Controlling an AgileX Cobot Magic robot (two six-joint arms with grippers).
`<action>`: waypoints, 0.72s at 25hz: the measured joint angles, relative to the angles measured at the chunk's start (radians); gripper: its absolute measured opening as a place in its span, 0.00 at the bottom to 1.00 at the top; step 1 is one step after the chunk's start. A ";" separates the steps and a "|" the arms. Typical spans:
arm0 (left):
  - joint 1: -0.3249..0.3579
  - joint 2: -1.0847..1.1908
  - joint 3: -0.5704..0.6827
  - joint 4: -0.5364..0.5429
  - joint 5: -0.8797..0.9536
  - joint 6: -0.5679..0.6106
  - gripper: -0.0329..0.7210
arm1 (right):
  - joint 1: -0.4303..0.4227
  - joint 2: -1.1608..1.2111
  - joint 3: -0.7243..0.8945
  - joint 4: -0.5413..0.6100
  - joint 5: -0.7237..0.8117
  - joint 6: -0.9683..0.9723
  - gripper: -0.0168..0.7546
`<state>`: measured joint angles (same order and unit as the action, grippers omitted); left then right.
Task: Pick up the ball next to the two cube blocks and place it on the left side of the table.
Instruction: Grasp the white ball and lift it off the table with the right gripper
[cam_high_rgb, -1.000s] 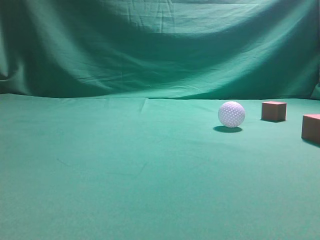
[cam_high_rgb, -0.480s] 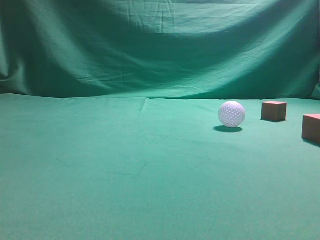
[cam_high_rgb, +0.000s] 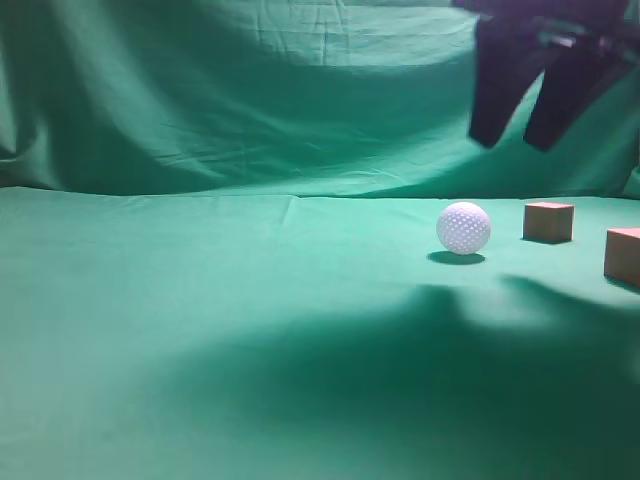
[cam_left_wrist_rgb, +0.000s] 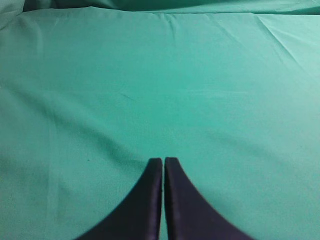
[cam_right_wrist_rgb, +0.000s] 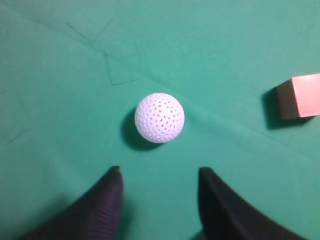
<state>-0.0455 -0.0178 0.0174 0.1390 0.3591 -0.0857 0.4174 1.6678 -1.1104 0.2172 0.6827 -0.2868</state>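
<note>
Flat green cloth table (cam_high_rgb: 200, 330), faint creases, shadowed at front; draped green cloth backdrop (cam_high_rgb: 250, 90) behind. Dimpled white golf ball (cam_high_rgb: 463, 228) sits near two reddish-brown wooden cubes (cam_high_rgb: 548, 221). Right gripper (cam_high_rgb: 520, 135) spread above; left gripper (cam_left_wrist_rgb: 163, 160) pressed together. No writing legible.

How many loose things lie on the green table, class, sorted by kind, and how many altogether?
White golf ball: 1
Reddish-brown cubes, one further back and one at the right edge: 2
Total: 3
</note>
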 joint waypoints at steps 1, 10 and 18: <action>0.000 0.000 0.000 0.000 0.000 0.000 0.04 | 0.000 0.029 -0.017 0.008 -0.004 -0.005 0.69; 0.000 0.000 0.000 0.000 0.000 0.000 0.04 | 0.000 0.221 -0.118 0.075 -0.026 -0.019 0.76; 0.000 0.000 0.000 0.000 0.000 0.000 0.04 | 0.000 0.279 -0.144 0.078 -0.033 -0.052 0.44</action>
<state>-0.0455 -0.0178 0.0174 0.1390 0.3591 -0.0857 0.4174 1.9467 -1.2546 0.2950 0.6498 -0.3393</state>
